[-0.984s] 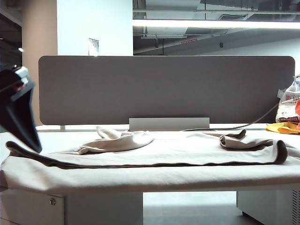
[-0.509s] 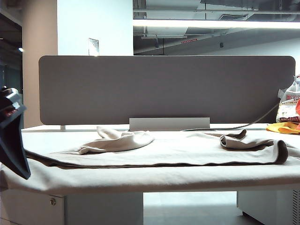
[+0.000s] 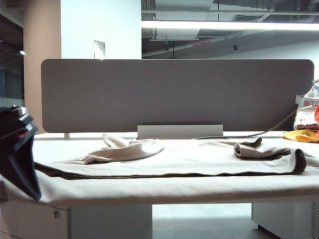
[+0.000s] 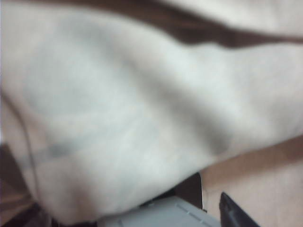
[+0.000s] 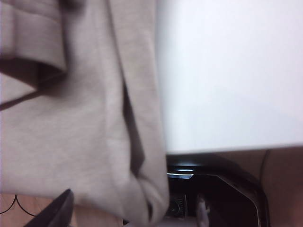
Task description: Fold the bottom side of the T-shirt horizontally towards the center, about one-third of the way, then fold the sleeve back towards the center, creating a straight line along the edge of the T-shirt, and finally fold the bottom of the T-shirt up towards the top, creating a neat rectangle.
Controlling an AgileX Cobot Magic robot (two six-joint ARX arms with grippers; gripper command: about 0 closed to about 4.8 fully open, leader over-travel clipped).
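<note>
Exterior view: left gripper [image 3: 20, 154] has dropped to the T-shirt [image 3: 169, 164]'s near edge on the table [image 3: 75, 144] — jaws wide, nothing held; right gripper's jaws unreadable — first fold made.

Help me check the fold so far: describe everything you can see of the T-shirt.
The T-shirt is plain beige, soft-looking knit. It lies across nearly the whole white table, its near part hanging over the front edge. A long fold already runs side to side, and both sleeves lie bunched on top toward the back. The left gripper hangs at its left end; neither view shows a grip.
</note>
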